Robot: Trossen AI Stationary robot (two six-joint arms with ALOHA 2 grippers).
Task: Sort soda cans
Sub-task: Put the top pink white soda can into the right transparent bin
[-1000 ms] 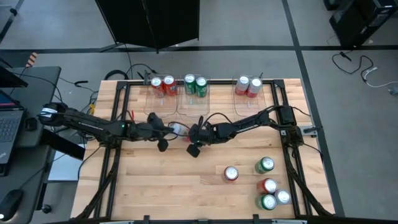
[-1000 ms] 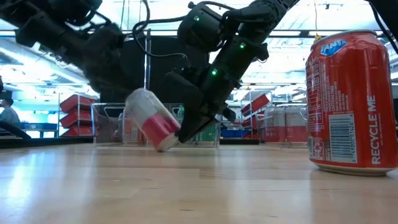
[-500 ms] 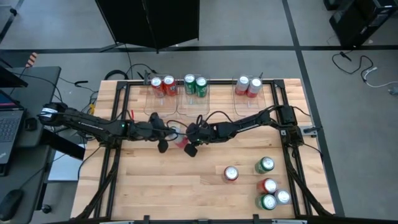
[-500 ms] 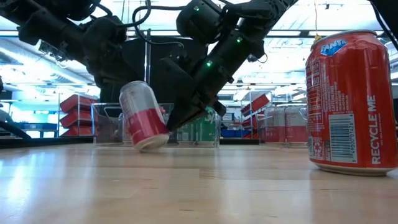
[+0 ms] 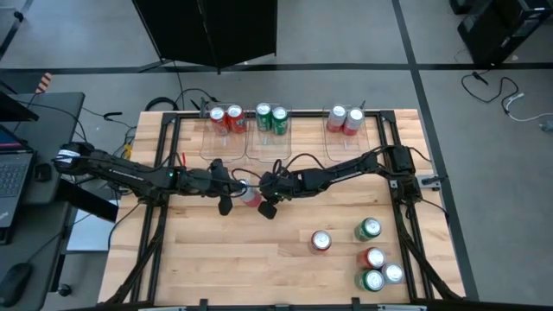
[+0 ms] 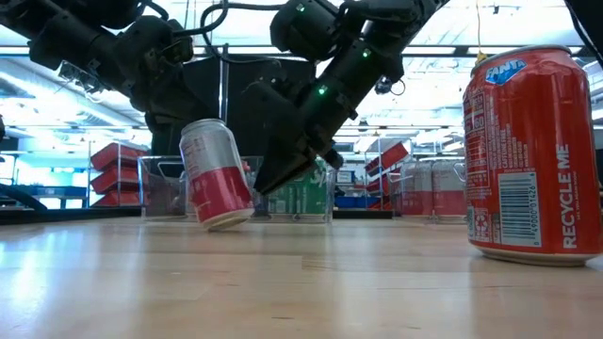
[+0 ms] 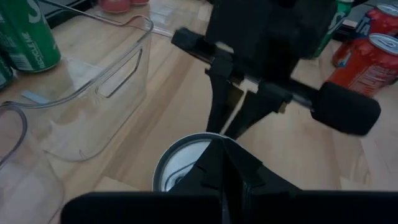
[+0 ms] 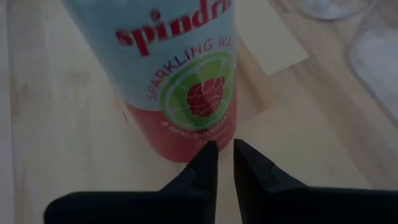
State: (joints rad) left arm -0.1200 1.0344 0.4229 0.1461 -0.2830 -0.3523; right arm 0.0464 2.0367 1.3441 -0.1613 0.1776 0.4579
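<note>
Low view is showing a silver-white and red cylindrical metal soda can (image 6: 215, 186) leaning tilted on the light wooden table (image 6: 283, 282), bottom edge touching the wood. Right gripper (image 6: 275, 179) is sitting just beside it, fingers nearly together with a thin gap, not gripping the can; right wrist view is showing the fingertips (image 8: 205, 163) pointing at the can's red base (image 8: 180, 93). Left gripper (image 7: 222, 152) is sitting shut at the can's silver top (image 7: 177, 171), pinching the rim. High view is putting the can (image 5: 250, 195) between both grippers, mid-table. Far beyond both grippers, clear plastic bins (image 5: 226, 142) are holding sorted cans. Five more cans (image 5: 370, 257) are standing on the near side of the table.
</note>
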